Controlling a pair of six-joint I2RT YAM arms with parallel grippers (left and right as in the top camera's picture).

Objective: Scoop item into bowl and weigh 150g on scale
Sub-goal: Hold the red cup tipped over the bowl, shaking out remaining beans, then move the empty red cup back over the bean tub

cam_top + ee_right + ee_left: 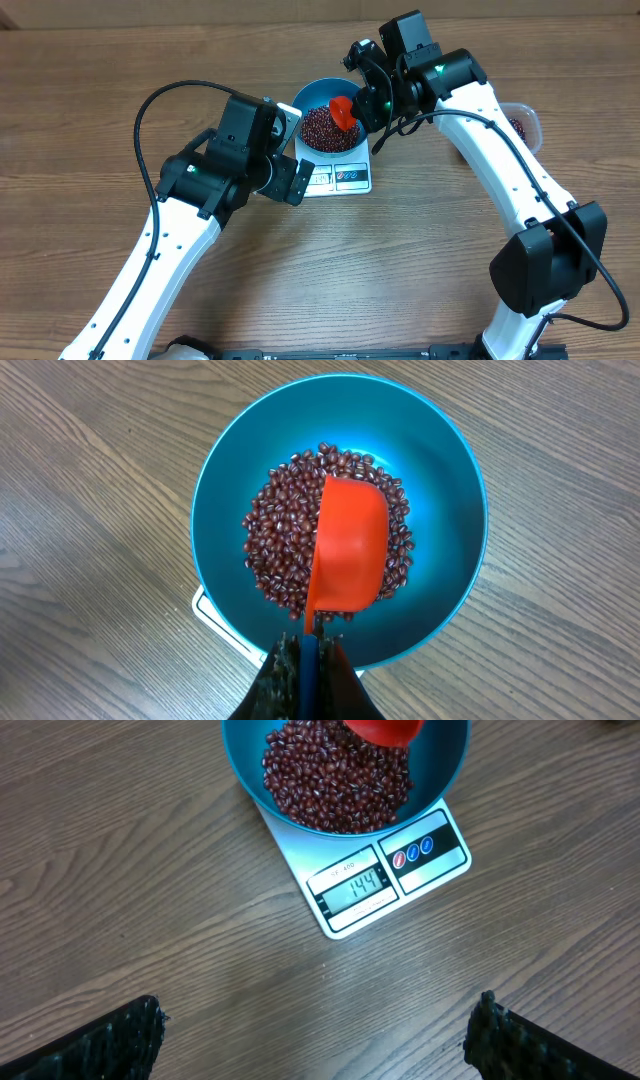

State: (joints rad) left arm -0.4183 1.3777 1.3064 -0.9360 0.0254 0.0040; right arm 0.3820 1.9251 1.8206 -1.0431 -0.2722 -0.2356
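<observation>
The right gripper [305, 660] clamps the handle of a red scoop [350, 545], whose long axis runs straight out from the fingers, cup end pointing over the middle of the blue bowl [215, 490]. Red-brown beans [275, 550] lie heaped in the bowl, partly covered by the scoop. The bowl stands on the white scale [400, 885], whose display reads 144. The left gripper [315, 1025] hangs spread wide, holding nothing, above the wooden table [100, 60] near the scale's front. A clear tub [522, 122] sits largely hidden behind the right arm.
</observation>
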